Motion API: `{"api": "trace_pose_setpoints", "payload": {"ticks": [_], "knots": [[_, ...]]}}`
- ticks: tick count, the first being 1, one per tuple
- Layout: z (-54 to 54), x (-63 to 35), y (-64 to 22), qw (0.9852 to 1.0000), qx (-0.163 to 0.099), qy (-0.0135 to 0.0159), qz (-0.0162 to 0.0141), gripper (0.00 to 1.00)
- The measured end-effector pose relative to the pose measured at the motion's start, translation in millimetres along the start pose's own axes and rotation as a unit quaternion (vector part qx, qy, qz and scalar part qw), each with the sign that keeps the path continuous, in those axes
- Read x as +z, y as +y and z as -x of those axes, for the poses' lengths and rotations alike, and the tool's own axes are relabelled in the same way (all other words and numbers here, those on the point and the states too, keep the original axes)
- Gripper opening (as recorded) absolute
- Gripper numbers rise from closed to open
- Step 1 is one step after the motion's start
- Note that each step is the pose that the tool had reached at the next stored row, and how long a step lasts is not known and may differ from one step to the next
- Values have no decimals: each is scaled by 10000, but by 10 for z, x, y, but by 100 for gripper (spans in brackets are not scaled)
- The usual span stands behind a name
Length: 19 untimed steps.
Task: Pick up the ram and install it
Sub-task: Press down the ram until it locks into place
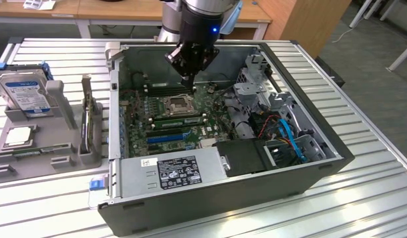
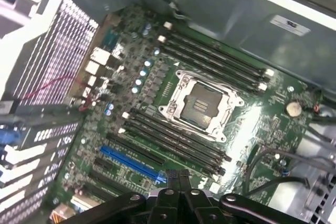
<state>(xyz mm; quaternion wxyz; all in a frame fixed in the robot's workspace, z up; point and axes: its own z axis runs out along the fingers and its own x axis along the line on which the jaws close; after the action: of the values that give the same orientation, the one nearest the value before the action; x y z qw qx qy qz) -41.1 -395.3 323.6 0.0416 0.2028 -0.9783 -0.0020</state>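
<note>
The gripper [image 1: 188, 79] hung closed and empty inside the open case [image 1: 296, 163], above the motherboard [image 1: 180, 116] beside the socket [image 1: 179, 103].

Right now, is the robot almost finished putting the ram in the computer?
Nearly, it seems. A green ram stands in a motherboard slot beside the empty processor socket. The gripper hangs above, jaws shut on nothing. Whether it's fully clicked in, I can't tell.

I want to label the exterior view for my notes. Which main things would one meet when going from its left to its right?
Hard drive with a blue label → grey upright holder → empty processor socket on the motherboard, with the gripper just above it → blue cables → case's right wall.
</note>
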Motion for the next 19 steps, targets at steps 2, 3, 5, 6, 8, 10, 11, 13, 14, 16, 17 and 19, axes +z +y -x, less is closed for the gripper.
{"api": "trace_pose_setpoints", "payload": {"ticks": [2,3,5,6,8,10,11,13,14,16,17,19], "knots": [[0,3,0,9999,163,-3,13,11],[0,4,0,9997,247,-5,20,11],[0,7,0,9991,425,-9,34,11],[1,8,0,9987,511,-11,41,11],[1,11,0,9976,686,-14,55,11],[1,13,0,9962,867,-18,70,11],[1,14,0,9954,955,-20,77,11],[1,16,0,9935,1131,-24,91,11],[1,17,0,9925,1218,-25,99,11],[1,19,0,9902,1394,-29,113,11],[1,21,0,9888,1490,-31,120,11],[2,23,-1,9860,1664,-35,134,11]]}}
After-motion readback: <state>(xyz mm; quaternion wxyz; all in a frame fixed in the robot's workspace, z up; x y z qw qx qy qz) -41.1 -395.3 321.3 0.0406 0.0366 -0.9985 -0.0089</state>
